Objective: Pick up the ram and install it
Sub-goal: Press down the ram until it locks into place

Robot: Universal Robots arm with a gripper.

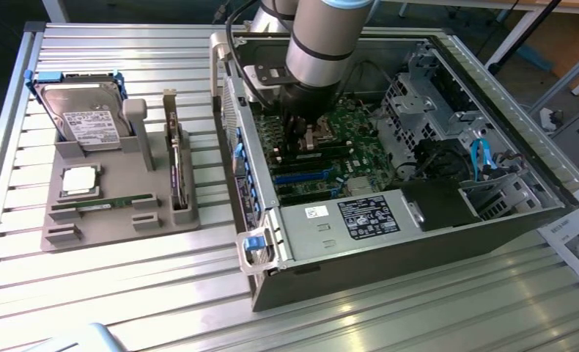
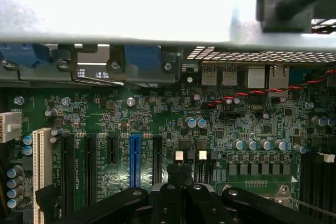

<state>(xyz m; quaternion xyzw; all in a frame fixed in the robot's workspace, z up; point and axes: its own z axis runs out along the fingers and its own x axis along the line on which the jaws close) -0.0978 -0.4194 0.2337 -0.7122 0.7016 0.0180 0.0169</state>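
One ram point(image 1: 104, 204), a thin green stick, lies flat in a slot of the grey holder point(image 1: 123, 227) on the exterior view's left. My gripper point(image 1: 304, 143) is far from it, reaching down inside the open computer case point(image 1: 388, 242) over the green motherboard point(image 1: 358, 147). In the wrist view the gripper point(image 2: 181, 174) is shut, its dark fingertips point(image 2: 173, 171) together just above the white-clipped memory slots point(image 2: 179, 156) on the motherboard point(image 2: 157, 114). Whether a thin stick is pinched edge-on between them I cannot tell.
The holder also carries a hard drive point(image 1: 84, 110), a square silver CPU point(image 1: 79, 180) and a dark card standing on edge point(image 1: 175, 165). Black and blue expansion slots point(image 2: 135, 158), capacitors point(image 2: 252, 144) and a red-black wire point(image 2: 273, 90) surround the gripper. Case walls and a drive cage point(image 1: 421, 103) hem the arm in.
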